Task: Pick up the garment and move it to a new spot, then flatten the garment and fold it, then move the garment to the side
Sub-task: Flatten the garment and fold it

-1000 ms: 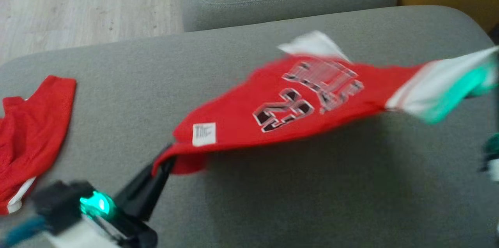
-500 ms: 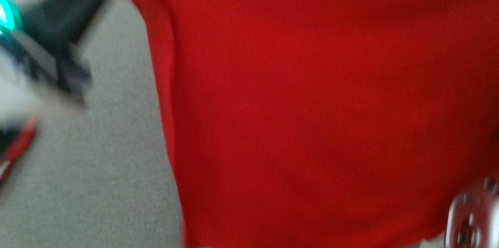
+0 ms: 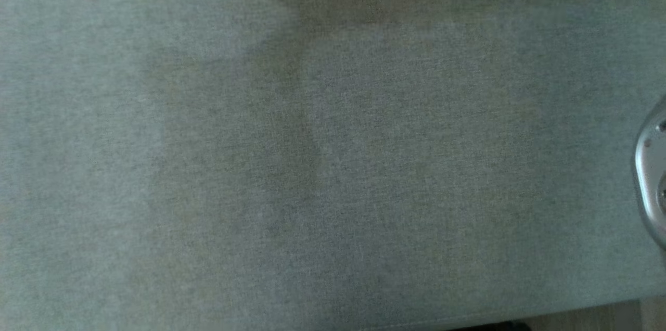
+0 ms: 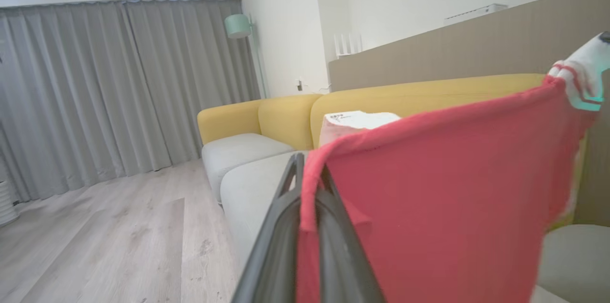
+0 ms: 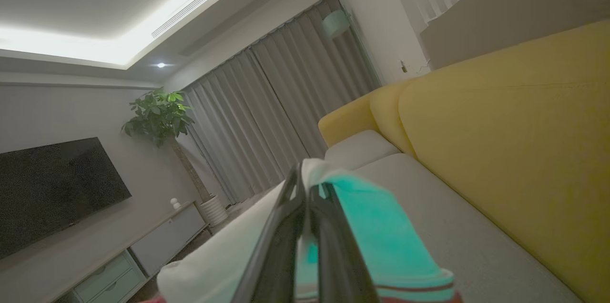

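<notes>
Left gripper [image 4: 307, 176] held level above sofa [image 4: 238, 150], clamped shut on garment [image 4: 429, 188] red edge. Right gripper [image 5: 305, 174] likewise, pinching white-teal end.

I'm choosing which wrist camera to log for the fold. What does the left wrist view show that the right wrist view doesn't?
Left wrist view: the left gripper shut on the edge of the garment, whose red cloth stretches away to the upper right, and pale wood floor.
Right wrist view: the right gripper shut on the garment's white end, plus a television, a potted plant and a lit ceiling.
Both: the yellow-backed sofa with grey seats, and grey curtains.
</notes>
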Tool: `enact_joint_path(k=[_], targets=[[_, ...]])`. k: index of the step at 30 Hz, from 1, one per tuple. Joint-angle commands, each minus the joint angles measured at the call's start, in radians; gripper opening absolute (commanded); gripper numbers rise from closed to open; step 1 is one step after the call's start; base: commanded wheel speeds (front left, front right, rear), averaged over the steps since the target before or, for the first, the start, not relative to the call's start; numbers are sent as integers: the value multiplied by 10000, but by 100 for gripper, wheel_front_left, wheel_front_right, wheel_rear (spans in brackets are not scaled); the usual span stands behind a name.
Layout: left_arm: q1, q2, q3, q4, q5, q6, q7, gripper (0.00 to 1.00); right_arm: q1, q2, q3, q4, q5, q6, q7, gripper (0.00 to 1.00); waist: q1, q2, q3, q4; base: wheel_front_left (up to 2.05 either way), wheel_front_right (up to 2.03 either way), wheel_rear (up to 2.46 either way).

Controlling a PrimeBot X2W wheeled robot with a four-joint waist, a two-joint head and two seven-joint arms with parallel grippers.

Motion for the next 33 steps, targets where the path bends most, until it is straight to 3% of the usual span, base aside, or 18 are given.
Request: enact_joint_path(k=[1,6,13,19,27,31,33], targets=[[-334,302,112,-51,5,19,-320,0,-226,58,201,-172,111,77,-230,0,-6,1,104,-40,0,0,0],[587,345,-983,344,-401,19,-1792,0,1616,58,735,-173,617,77,-882,0,-6,1,-431,-37,0,0,0],[4668,1109,-2103,-625,-827,164,-2678,0,7128,58,801,-1488,1355,77,-908,0,-6,1,-1796,-9,0,0,0],[8754,1617,-2721,-2421,-716,1377,-2812,0,11547,58,1000,-3160,1601,77,-717,0,-6,1,-2693,81,0,0,0],[12491,2042,-3160,-4979,-501,3305,-2832,0,16158,58,440,-5778,1663,77,-482,0,-6,1,-3175,422,0,0,0],[13372,2293,-3208,-5923,-742,3716,-2791,0,17344,58,336,-6429,1964,77,-335,0,-6,1,-3015,517,0,0,0],[13537,2520,-3288,-6414,-861,3562,-2694,0,17623,58,346,-6730,2058,77,-126,0,-6,1,-2857,516,0,0,0]])
